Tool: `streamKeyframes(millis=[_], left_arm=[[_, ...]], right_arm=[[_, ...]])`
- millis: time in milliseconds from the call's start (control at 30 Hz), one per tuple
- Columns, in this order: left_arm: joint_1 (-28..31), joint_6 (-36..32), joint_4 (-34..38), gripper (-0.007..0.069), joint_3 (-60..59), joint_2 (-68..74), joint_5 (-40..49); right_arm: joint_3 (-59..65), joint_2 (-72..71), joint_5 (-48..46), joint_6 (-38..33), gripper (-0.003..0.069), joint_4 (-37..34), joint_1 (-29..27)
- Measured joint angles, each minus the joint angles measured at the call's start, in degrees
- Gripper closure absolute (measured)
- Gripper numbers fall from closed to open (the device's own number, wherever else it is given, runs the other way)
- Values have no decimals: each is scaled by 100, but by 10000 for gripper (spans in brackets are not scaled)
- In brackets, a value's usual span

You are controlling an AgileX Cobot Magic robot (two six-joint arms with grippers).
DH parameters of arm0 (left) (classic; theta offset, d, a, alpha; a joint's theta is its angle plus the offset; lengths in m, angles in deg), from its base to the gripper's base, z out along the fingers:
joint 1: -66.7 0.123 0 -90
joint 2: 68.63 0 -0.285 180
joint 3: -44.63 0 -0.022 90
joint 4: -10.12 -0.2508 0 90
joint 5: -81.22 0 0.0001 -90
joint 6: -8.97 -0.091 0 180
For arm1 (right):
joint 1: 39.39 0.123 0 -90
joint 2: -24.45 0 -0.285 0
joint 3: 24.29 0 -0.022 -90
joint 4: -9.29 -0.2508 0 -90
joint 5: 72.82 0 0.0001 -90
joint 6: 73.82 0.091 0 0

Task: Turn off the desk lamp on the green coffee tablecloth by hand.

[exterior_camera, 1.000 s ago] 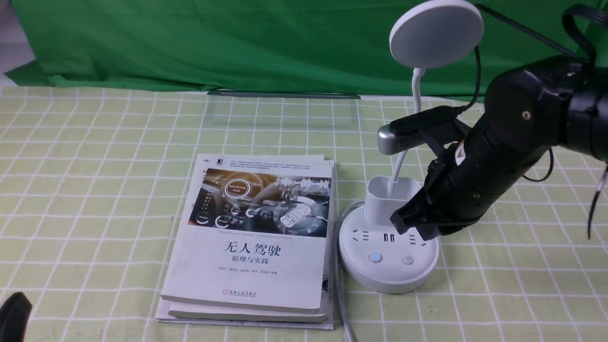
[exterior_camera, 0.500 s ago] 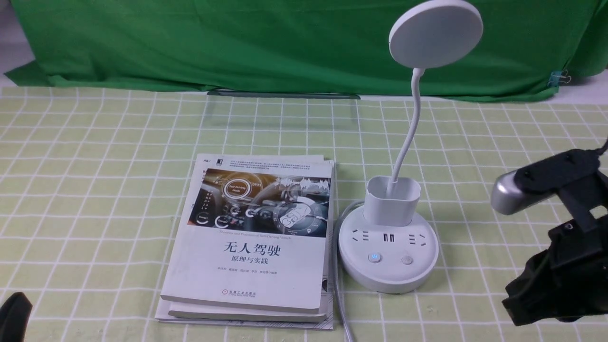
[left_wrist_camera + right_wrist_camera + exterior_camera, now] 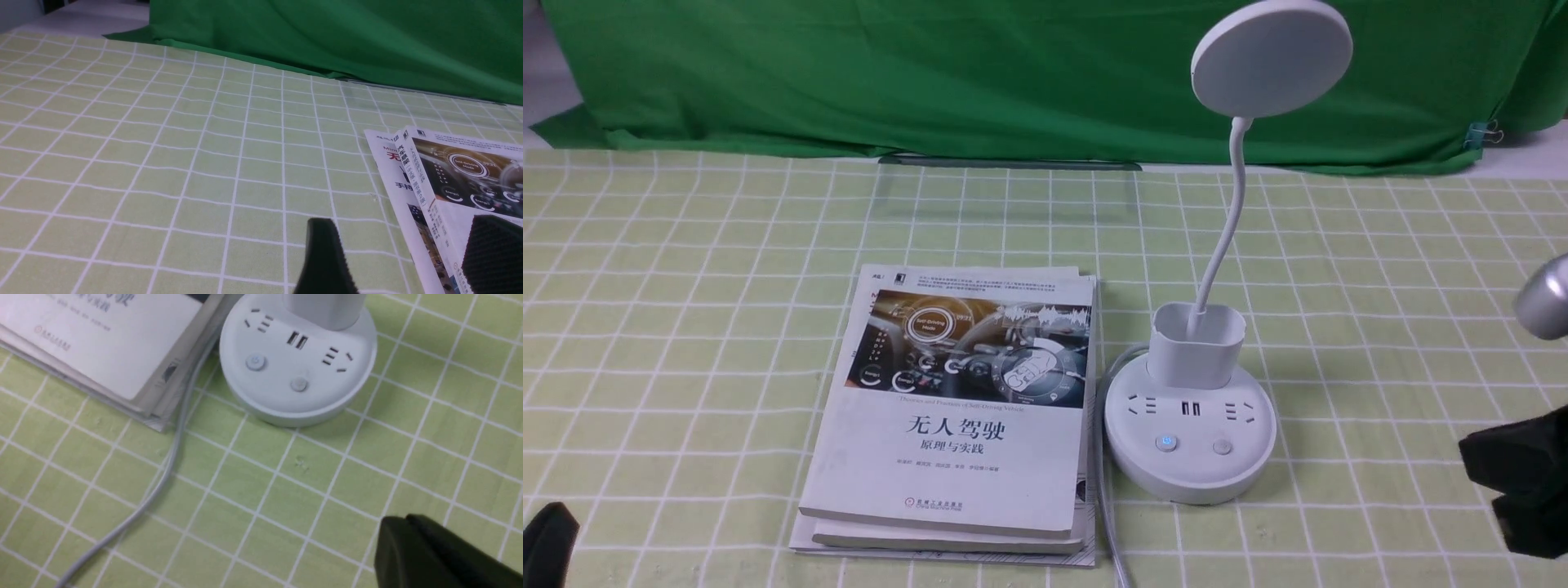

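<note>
Right tool, closed, hovers above the checked pale-green tablecloth; dark green backdrop hangs behind.

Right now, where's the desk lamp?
In the front view, the desk lamp stands right of centre, just right of the stacked books.

One lamp, two buttons
</note>
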Motion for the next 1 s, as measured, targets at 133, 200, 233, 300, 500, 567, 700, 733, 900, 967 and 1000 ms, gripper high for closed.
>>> streamKeyframes(millis=[133, 200, 233, 300, 500, 567, 700, 733, 900, 967, 1000], left_arm=[[0, 0, 0, 214, 0, 0, 0], [0, 0, 0, 214, 0, 0, 0], [0, 0, 0, 214, 0, 0, 0], [0, 0, 0, 214, 0, 0, 0], [0, 0, 0, 214, 0, 0, 0], [0, 0, 0, 214, 0, 0, 0], [0, 0, 0, 214, 0, 0, 0], [0, 0, 0, 214, 0, 0, 0], [0, 0, 0, 214, 0, 0, 4], [0, 0, 0, 214, 0, 0, 0], [0, 0, 0, 214, 0, 0, 0]], right_arm=[[992, -1096, 598, -19, 618, 0, -680], [1639, -1833, 1217, -33, 618, 10, -1072], [1974, -2164, 1538, -33, 618, 10, -1267], [2631, -2802, 2137, -38, 618, 12, -1645], [4037, -4056, 3108, -50, 618, 17, -2309], [4247, -4289, 3231, -54, 618, 17, -2371], [4292, -4553, 3164, -54, 618, 29, -2385], [4297, -4636, 3108, -54, 618, 29, -2385], [4296, -4750, 2757, -54, 618, 141, -2385], [4296, -4750, 2738, -60, 618, 154, -2385], [4296, -4750, 2732, -60, 618, 158, -2385]])
